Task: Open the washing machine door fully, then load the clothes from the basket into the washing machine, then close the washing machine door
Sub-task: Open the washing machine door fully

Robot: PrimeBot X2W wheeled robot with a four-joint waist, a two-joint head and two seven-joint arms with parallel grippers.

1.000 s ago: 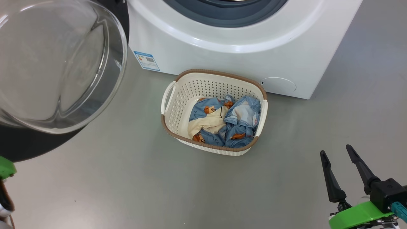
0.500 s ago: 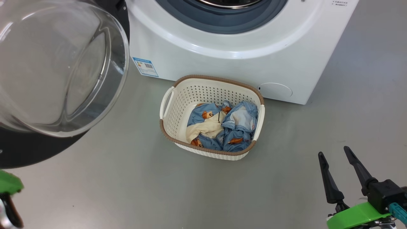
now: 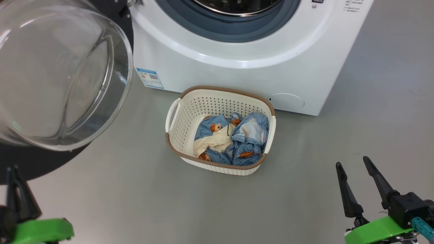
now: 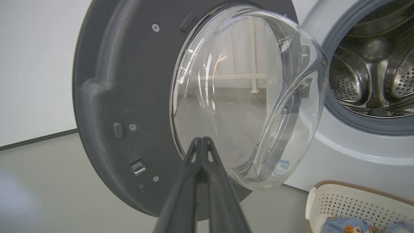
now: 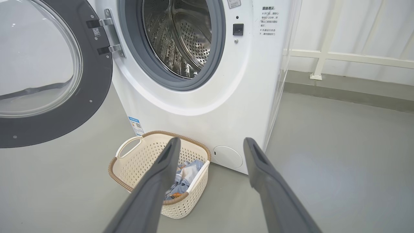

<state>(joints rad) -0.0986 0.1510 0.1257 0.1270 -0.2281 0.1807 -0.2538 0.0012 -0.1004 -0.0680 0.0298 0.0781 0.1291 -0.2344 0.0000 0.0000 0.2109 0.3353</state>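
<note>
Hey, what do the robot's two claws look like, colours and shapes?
Each claw, left claw and right claw, has two long, slim, matte black fingers tapering to points, set on a bright green collar. On the right one, a boxy black block sits at a finger's base, with a teal plug beside it.

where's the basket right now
In the head view the basket sits on the floor near the middle, right in front of the washer, with the open door off to the left. The clothes lie inside it.
</note>
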